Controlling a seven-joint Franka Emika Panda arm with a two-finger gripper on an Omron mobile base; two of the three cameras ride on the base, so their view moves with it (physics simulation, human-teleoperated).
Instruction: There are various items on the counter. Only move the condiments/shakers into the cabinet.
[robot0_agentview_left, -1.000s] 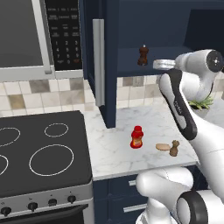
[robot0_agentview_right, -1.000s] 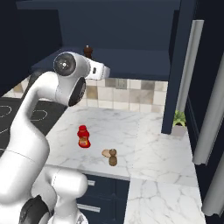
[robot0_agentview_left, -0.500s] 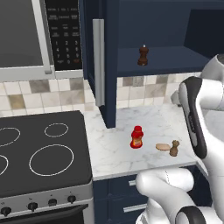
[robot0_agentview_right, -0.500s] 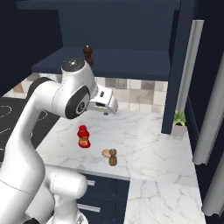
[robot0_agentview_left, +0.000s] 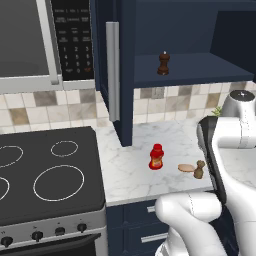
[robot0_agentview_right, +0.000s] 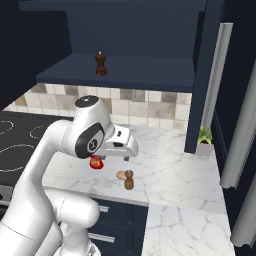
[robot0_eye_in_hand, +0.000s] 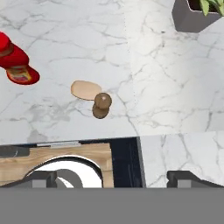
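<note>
A dark brown pepper mill (robot0_agentview_left: 163, 63) (robot0_agentview_right: 101, 63) stands on the shelf of the navy cabinet (robot0_agentview_left: 200, 67) (robot0_agentview_right: 145, 72), whose door is open. On the marble counter (robot0_agentview_left: 130, 167) (robot0_eye_in_hand: 175, 87) stand a red squeeze bottle (robot0_agentview_left: 156, 157) (robot0_eye_in_hand: 15, 65) and a tan wooden shaker (robot0_agentview_left: 199, 170) (robot0_agentview_right: 129, 182) (robot0_eye_in_hand: 102, 105). The shaker touches a flat tan disc of food (robot0_eye_in_hand: 86, 89). My gripper (robot0_eye_in_hand: 113, 179) (robot0_agentview_right: 129, 150) hangs open above the counter's front edge, looking down on the shaker, with nothing between its fingers. In the right base view the arm hides part of the red bottle (robot0_agentview_right: 96, 161).
A potted plant (robot0_agentview_right: 204, 135) (robot0_eye_in_hand: 201, 11) sits at the back right of the counter. The open cabinet door with its long silver handle (robot0_agentview_left: 113, 70) hangs left of the shelf. The black stovetop (robot0_agentview_left: 50, 175) lies to the left, under a microwave (robot0_agentview_left: 30, 40).
The arm has swung down from shelf height and the hand now hovers low over the counter's front. The pepper mill stays on the shelf. The counter items have not moved.
</note>
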